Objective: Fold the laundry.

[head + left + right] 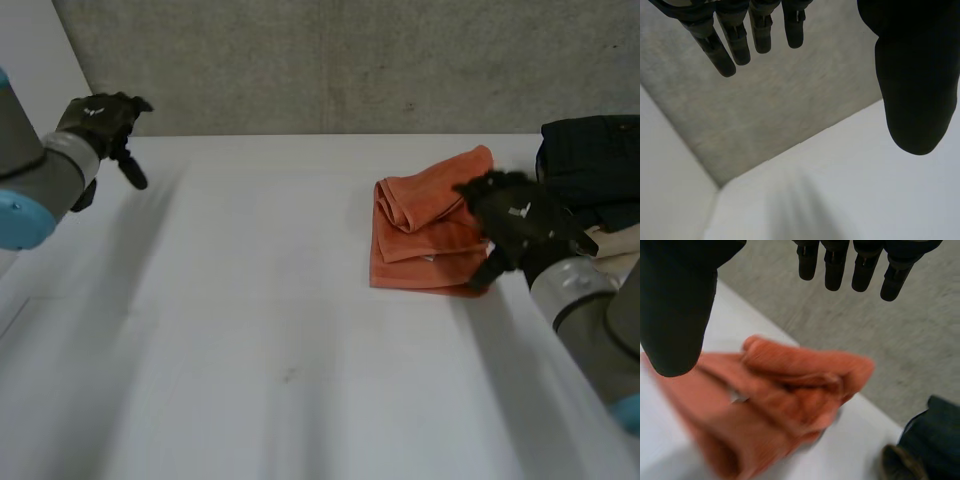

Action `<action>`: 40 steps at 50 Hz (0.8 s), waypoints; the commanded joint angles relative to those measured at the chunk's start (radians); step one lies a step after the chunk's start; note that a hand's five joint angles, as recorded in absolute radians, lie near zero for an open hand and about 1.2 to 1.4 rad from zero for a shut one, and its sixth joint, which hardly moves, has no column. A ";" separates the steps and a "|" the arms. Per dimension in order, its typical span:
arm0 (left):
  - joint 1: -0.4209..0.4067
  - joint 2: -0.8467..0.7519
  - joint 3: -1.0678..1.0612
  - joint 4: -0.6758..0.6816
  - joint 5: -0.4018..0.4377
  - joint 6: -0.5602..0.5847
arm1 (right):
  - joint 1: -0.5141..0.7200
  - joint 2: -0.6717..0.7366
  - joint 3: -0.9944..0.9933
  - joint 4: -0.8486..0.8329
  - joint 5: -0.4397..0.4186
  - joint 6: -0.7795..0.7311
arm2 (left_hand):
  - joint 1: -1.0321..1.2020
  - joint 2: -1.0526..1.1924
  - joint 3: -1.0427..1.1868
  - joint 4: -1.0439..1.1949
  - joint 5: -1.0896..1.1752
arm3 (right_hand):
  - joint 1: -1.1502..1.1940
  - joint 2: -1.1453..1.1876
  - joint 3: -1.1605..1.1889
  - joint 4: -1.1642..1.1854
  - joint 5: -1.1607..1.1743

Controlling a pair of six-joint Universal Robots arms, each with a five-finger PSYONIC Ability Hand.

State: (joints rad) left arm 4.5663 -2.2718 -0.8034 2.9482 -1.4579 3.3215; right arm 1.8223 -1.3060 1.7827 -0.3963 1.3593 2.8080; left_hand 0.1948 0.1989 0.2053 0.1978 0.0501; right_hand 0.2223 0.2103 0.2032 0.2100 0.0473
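Orange folded terry towel point(425, 235) lies on the white surface point(250, 330), right of centre and towards the far edge. It is in several uneven layers, with a rolled fold along its top. The robot's black right hand point(520, 225) is at the towel's right edge and overlaps that edge in the head view. Contact between the two cannot be confirmed there.

The right wrist view supplies the hand's state. The right hand point(677, 305) is spread wide, fingers straight, thumb well apart. The towel point(790, 405) lies under the palm with nothing pinched or curled round it. This view also shows the fingertips reaching beyond the towel towards the grey concrete wall point(330, 60).

A pile of dark navy clothing point(595, 160) sits just beside the towel at the surface's far right corner, with a cream cloth point(615, 245) in front of it.

The black left hand point(100, 120) is raised at the far left, well apart from the towel. In its own wrist view the left hand point(915, 75) is open, fingers straight, holding nothing, above bare surface point(865, 190).
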 commanded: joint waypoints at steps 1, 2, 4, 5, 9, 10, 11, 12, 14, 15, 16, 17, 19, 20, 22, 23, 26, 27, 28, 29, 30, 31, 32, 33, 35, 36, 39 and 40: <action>-0.122 0.188 -0.088 -0.205 0.019 -0.155 | -0.009 0.060 -0.188 0.048 -0.012 0.047 | -0.020 -0.024 -0.031 -0.023 -0.050 | -0.048 -0.036 -0.029 -0.036 -0.047; -0.141 0.204 -0.111 -0.213 0.022 -0.157 | -0.008 0.077 -0.216 0.059 -0.015 0.047 | -0.020 -0.024 -0.031 -0.023 -0.050 | -0.048 -0.036 -0.029 -0.036 -0.047; -0.180 0.238 -0.169 -0.218 0.024 -0.160 | -0.003 0.115 -0.274 0.088 -0.026 0.047 | -0.020 -0.024 -0.031 -0.023 -0.050 | -0.048 -0.036 -0.029 -0.036 -0.047; -0.219 0.267 -0.236 -0.213 0.024 -0.160 | 0.005 0.158 -0.337 0.124 -0.038 0.044 | -0.020 -0.024 -0.031 -0.023 -0.050 | -0.048 -0.036 -0.029 -0.036 -0.047; -0.309 0.348 -0.399 -0.134 0.014 -0.155 | 0.028 0.299 -0.522 0.221 -0.049 0.027 | -0.020 -0.024 -0.031 -0.023 -0.050 | -0.048 -0.036 -0.029 -0.036 -0.047; -0.328 0.363 -0.431 -0.111 0.010 -0.155 | 0.034 0.332 -0.566 0.241 -0.048 0.019 | -0.020 -0.024 -0.031 -0.023 -0.050 | -0.048 -0.036 -0.029 -0.036 -0.047; -0.346 0.379 -0.459 -0.088 0.004 -0.154 | 0.038 0.367 -0.609 0.261 -0.046 0.010 | -0.020 -0.024 -0.031 -0.023 -0.050 | -0.048 -0.036 -0.029 -0.036 -0.047; -0.360 0.394 -0.485 -0.065 -0.002 -0.152 | 0.043 0.404 -0.650 0.281 -0.043 -0.001 | -0.020 -0.024 -0.031 -0.023 -0.050 | -0.048 -0.036 -0.029 -0.036 -0.047; -0.398 0.439 -0.557 -0.003 -0.030 -0.151 | 0.057 0.511 -0.784 0.341 -0.029 -0.045 | -0.020 -0.024 -0.031 -0.023 -0.050 | -0.042 -0.030 -0.023 -0.030 -0.042; -0.409 0.451 -0.577 0.015 -0.042 -0.151 | 0.063 0.545 -0.827 0.359 -0.022 -0.065 | -0.020 -0.024 -0.031 -0.023 -0.050 | -0.027 -0.015 -0.008 -0.015 -0.027; -0.418 0.466 -0.595 0.034 -0.053 -0.151 | 0.069 0.582 -0.865 0.372 -0.014 -0.085 | -0.020 -0.024 -0.031 -0.023 -0.050 | -0.018 -0.006 0.001 -0.006 -0.018; -0.434 0.491 -0.627 0.060 -0.079 -0.152 | 0.080 0.646 -0.941 0.395 0.004 -0.126 | -0.020 -0.024 -0.031 -0.023 -0.050 | 0.008 0.020 0.027 0.020 0.008; -0.446 0.515 -0.655 0.084 -0.101 -0.152 | 0.089 0.707 -1.014 0.402 0.024 -0.168 | -0.020 -0.024 -0.031 -0.023 -0.050 | 0.043 0.055 0.062 0.055 0.044; -0.452 0.525 -0.668 0.095 -0.108 -0.152 | 0.094 0.737 -1.046 0.402 0.033 -0.188 | -0.020 -0.024 -0.031 -0.023 -0.050 | 0.058 0.070 0.077 0.070 0.058; -0.461 0.557 -0.695 0.118 -0.130 -0.149 | 0.106 0.821 -1.141 0.390 0.057 -0.246 | -0.020 -0.024 -0.031 -0.023 -0.050 | 0.128 0.140 0.147 0.140 0.129; -0.461 0.564 -0.703 0.124 -0.134 -0.148 | 0.107 0.847 -1.169 0.386 0.063 -0.264 | -0.020 -0.024 -0.031 -0.023 -0.050 | 0.172 0.184 0.191 0.184 0.172; -0.455 0.589 -0.726 0.141 -0.139 -0.139 | 0.111 0.927 -1.276 0.375 0.087 -0.314 | -0.020 -0.024 -0.031 -0.023 -0.050 | 0.532 0.544 0.551 0.544 0.532; -0.443 0.594 -0.732 0.146 -0.137 -0.132 | 0.111 0.939 -1.314 0.378 0.101 -0.327 | -0.020 -0.024 -0.031 -0.023 -0.050 | 1.168 1.180 1.187 1.180 1.168; -0.435 0.595 -0.734 0.147 -0.136 -0.128 | 0.112 0.939 -1.327 0.381 0.109 -0.329 | -0.020 -0.024 -0.031 -0.023 -0.050 | 1.174 1.186 1.193 1.186 1.174; -0.428 0.595 -0.735 0.149 -0.136 -0.125 | 0.114 0.933 -1.330 0.386 0.116 -0.328 | -0.020 -0.024 -0.031 -0.023 -0.050 | 1.174 1.186 1.193 1.186 1.174; -0.419 0.595 -0.737 0.150 -0.134 -0.119 | 0.115 0.923 -1.327 0.392 0.126 -0.320 | -0.020 -0.024 -0.031 -0.023 -0.050 | 1.174 1.186 1.193 1.186 1.174; -0.399 0.595 -0.737 0.153 -0.133 -0.111 | 0.120 0.880 -1.307 0.405 0.138 -0.302 | -0.020 -0.024 -0.031 -0.023 -0.050 | 1.174 1.186 1.193 1.186 1.174; -0.389 0.595 -0.737 0.154 -0.133 -0.108 | 0.123 0.849 -1.289 0.413 0.141 -0.288 | -0.020 -0.024 -0.031 -0.023 -0.050 | 1.174 1.186 1.193 1.186 1.174; -0.379 0.594 -0.734 0.155 -0.131 -0.106 | 0.124 0.814 -1.267 0.418 0.142 -0.269 | -0.020 -0.024 -0.031 -0.023 -0.050 | 1.174 1.186 1.193 1.186 1.174; -0.347 0.589 -0.731 0.155 -0.125 -0.102 | 0.133 0.690 -1.182 0.418 0.132 -0.210 | -0.020 -0.024 -0.031 -0.023 -0.050 | 1.174 1.186 1.193 1.186 1.174; -0.336 0.588 -0.729 0.155 -0.124 -0.100 | 0.138 0.648 -1.148 0.415 0.124 -0.187 | -0.020 -0.024 -0.031 -0.023 -0.050 | 1.174 1.186 1.193 1.186 1.174; -0.294 0.578 -0.714 0.157 -0.119 -0.102 | 0.158 0.494 -1.025 0.389 0.066 -0.090 | -0.020 -0.024 -0.031 -0.023 -0.050 | 1.174 1.186 1.193 1.186 1.174; -0.284 0.577 -0.709 0.157 -0.118 -0.103 | 0.164 0.458 -0.996 0.383 0.046 -0.065 | -0.020 -0.024 -0.031 -0.023 -0.050 | 1.174 1.186 1.193 1.186 1.174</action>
State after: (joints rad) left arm 4.2000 -1.6792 -1.5357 3.1036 -1.5874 3.2132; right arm 1.9538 -0.5591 0.5678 0.0060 1.4799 2.5734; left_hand 0.1948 0.1988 0.2052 0.1978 0.0501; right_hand 1.0876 1.1693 1.1746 1.1910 0.9687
